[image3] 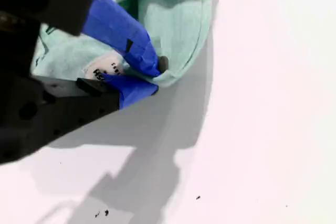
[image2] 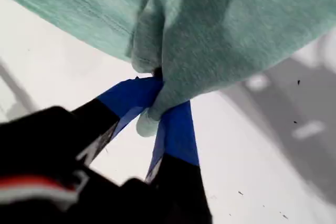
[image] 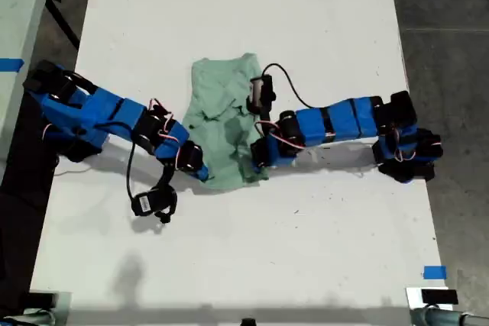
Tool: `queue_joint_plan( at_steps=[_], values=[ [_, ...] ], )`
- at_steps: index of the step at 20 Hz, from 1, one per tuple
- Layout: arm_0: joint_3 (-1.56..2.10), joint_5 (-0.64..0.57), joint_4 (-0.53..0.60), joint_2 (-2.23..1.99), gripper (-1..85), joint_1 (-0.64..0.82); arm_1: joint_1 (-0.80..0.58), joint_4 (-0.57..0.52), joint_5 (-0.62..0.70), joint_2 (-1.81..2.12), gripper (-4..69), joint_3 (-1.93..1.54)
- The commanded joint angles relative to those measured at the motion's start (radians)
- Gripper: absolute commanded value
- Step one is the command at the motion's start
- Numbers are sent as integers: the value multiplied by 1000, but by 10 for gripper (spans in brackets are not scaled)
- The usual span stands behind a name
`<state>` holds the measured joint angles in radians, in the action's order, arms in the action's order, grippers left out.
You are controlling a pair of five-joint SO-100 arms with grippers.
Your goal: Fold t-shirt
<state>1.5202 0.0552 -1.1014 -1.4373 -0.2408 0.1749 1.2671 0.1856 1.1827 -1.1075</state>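
T-shirt (image: 223, 116) lies mid-table, both grippers clamped on its near hem. Keep first gripper (image2: 157, 109) and second gripper (image3: 153, 74) level; carry the hem evenly toward the collar.

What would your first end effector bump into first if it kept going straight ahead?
The t-shirt. My first end effector is already shut on a bunched fold of it, so more cloth lies straight ahead.

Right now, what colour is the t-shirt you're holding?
Pale mint green, plain; the t-shirt shows best in the first wrist view.
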Motion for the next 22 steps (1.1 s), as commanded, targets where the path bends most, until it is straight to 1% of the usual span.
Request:
queue_joint_plan(
  at_steps=[1, 6, 10, 13, 15, 17, 18, 19, 20, 21, 22],
  values=[
    [-35, -61, 0, -132, -1, 58, -97, -26, 75, 156, -11, 20],
    [-6, -221, -69, -252, -1, 336, -333, -46, 259, 215, -11, 17],
    [15, -328, -84, -258, -1, 551, -497, -129, 357, 181, -11, 3],
    [21, -379, -89, -239, -1, 660, -574, -161, 393, 138, -11, 3],
    [26, -400, -84, -236, -1, 699, -598, -192, 407, 114, -11, 3],
    [41, -426, -52, -235, -1, 732, -615, -216, 442, 72, -12, 31],
    [52, -456, -29, -233, -1, 753, -626, -232, 457, 54, 7, 44],
    [51, -477, -25, -233, 16, 779, -640, -235, 472, 37, 278, 64],
    [52, -506, -23, -242, 190, 801, -652, -244, 526, 29, 422, 84],
    [67, -518, -18, -276, 268, 827, -676, -247, 555, 31, 395, 103],
    [104, -531, 9, -336, 281, 867, -709, -229, 566, 37, 363, 127]
  ],
)
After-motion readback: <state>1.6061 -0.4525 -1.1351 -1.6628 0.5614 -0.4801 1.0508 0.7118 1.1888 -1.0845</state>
